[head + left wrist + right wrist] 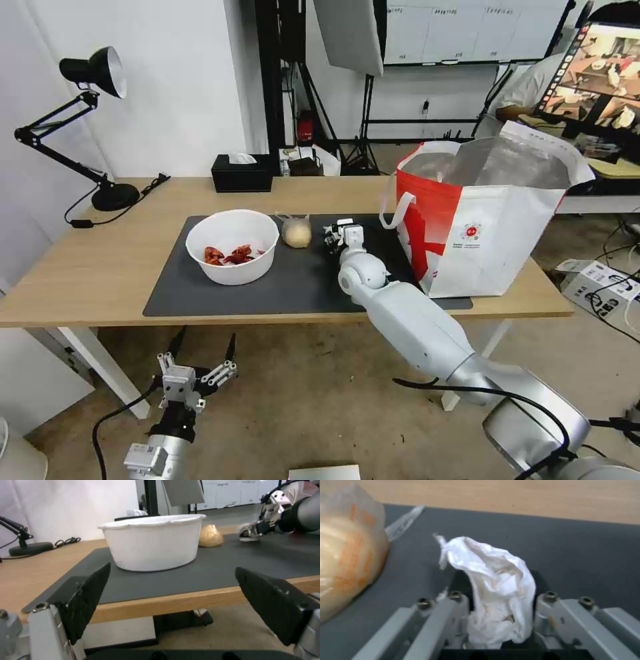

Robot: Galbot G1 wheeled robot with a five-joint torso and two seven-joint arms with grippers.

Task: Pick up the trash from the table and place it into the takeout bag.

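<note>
Taking the dark grey mat [267, 293] as our landmark, we see our right claw [339, 235] low over its far half, between the bagged bun [297, 233] and the takeout bag [493, 220]. Our right wrist view shows the two metal sides of that claw drawn in against a crumpled white napkin [493, 590], which stands up out of the grip, its lower part pinched between them and its upper folds loose above the mat. The bun in its clear bag lies on the mat just beside the napkin, toward the bowl side.

The white round bowl [232, 247] sits on the left part of the mat with red scraps [230, 255] in its bottom; the bun is near it, not touching. The red-and-white takeout bag stands upright with its mouth open at the mat's right end, its base partly on the mat and partly on the light-wood surface [87, 267]. A black tissue box [242, 173] rests beyond the mat's far edge, and a black desk lamp [80, 127] stands off the mat's left side.

Our left claw [200, 377] hangs below the surface's near edge, in front of the mat's left corner, its black fingers [86, 600] spread wide and holding nothing.
</note>
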